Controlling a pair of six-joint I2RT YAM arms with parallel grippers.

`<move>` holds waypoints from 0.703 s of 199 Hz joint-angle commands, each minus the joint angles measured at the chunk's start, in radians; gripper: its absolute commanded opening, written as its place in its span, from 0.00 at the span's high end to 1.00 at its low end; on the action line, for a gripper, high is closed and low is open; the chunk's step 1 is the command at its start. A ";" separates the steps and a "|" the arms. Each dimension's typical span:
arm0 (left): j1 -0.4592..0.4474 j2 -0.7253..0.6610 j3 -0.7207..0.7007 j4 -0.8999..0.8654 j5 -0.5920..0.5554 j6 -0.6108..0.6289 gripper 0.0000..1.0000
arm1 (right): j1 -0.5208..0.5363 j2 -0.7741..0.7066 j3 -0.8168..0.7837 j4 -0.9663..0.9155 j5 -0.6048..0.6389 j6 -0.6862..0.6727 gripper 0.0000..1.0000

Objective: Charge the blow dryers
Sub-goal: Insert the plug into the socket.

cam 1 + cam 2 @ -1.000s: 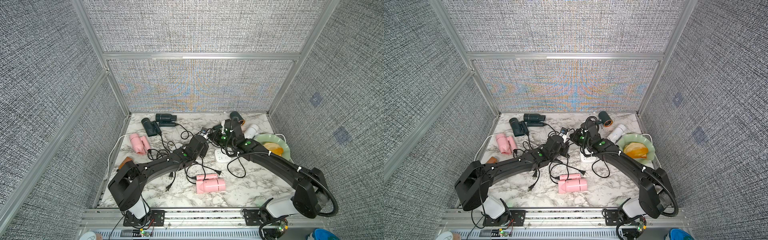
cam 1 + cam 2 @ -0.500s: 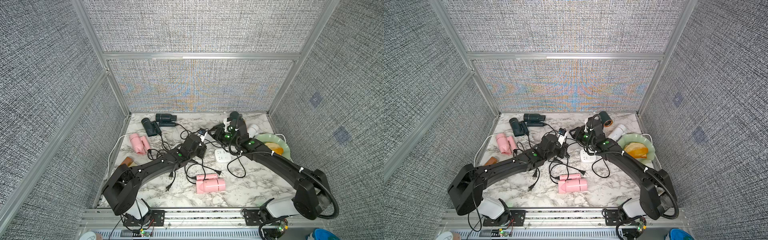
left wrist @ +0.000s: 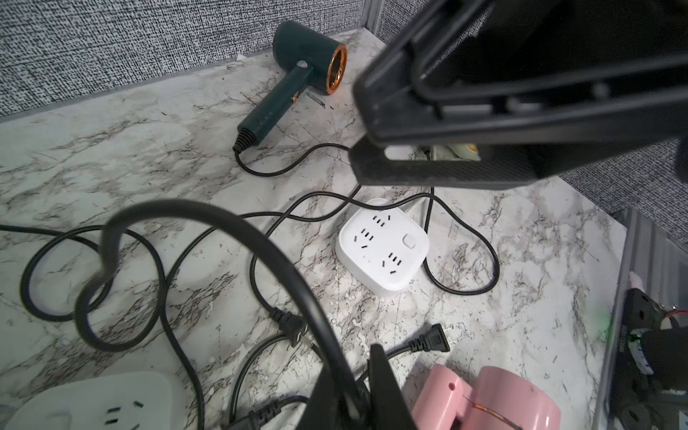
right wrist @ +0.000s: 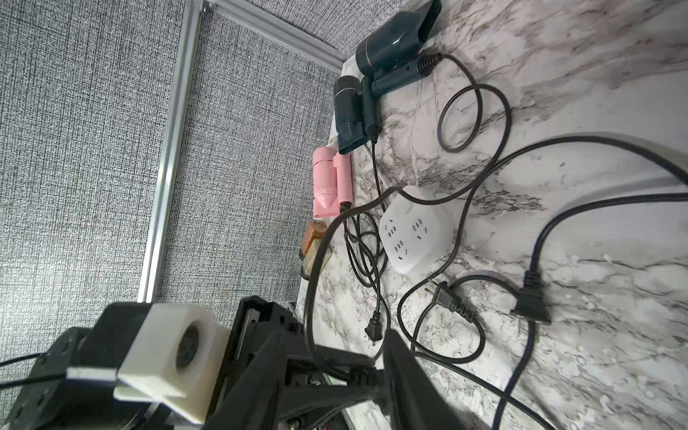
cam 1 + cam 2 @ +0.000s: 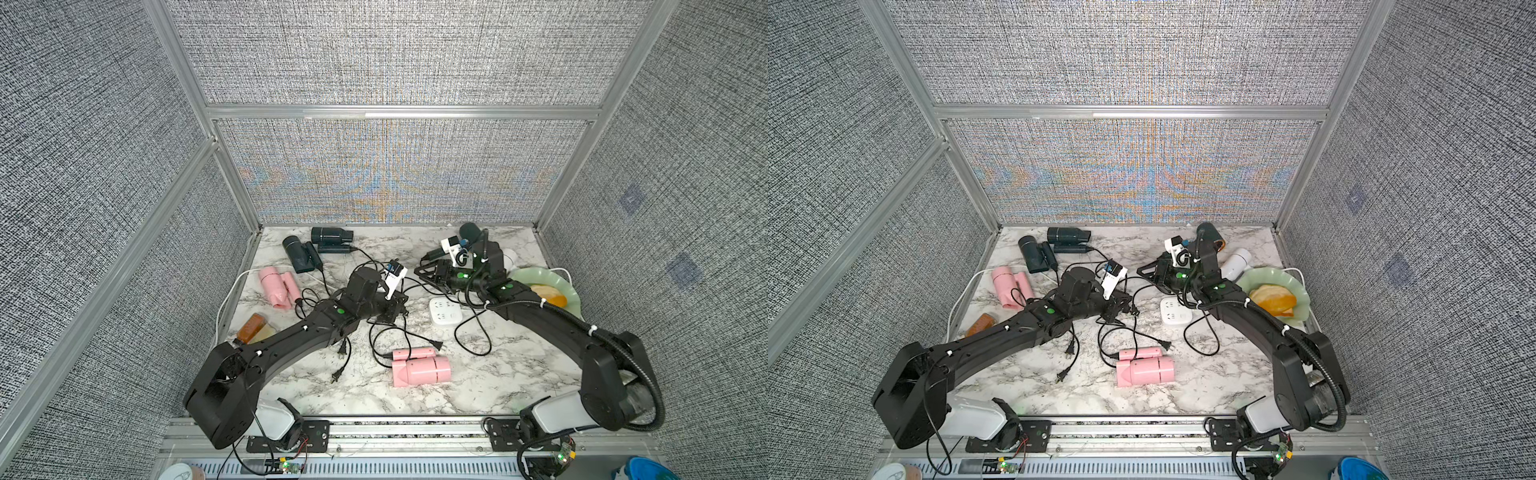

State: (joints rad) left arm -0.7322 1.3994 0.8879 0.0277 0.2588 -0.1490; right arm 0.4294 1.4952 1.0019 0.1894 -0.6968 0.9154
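Left gripper (image 3: pixel 350 387) clamps a black cord (image 3: pixel 231 223) between its fingers — right gripper (image 3: pixel 355 128) hangs empty, jaws apart, near a white power strip (image 3: pixel 383 245) on the marble table (image 3: pixel 111 130).

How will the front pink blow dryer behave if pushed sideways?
The pink blow dryer would probably slide rather than roll: its folded handle lies flat beside the round barrel. Its black cord looks slack, so it should trail loosely.
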 commanded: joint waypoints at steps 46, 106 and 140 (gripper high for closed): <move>0.002 0.000 -0.007 0.011 0.023 0.007 0.84 | 0.075 0.116 0.069 0.132 -0.060 0.067 0.63; 0.002 0.001 -0.013 0.018 0.010 0.003 0.84 | 0.092 0.152 0.062 0.183 -0.058 0.123 0.68; 0.002 -0.002 -0.014 0.014 0.000 0.000 0.83 | 0.092 0.163 0.067 0.207 -0.058 0.148 0.83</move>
State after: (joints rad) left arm -0.7315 1.3991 0.8726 0.0257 0.2642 -0.1509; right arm 0.5194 1.6535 1.0622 0.3378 -0.7422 1.0214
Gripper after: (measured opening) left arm 0.165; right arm 0.223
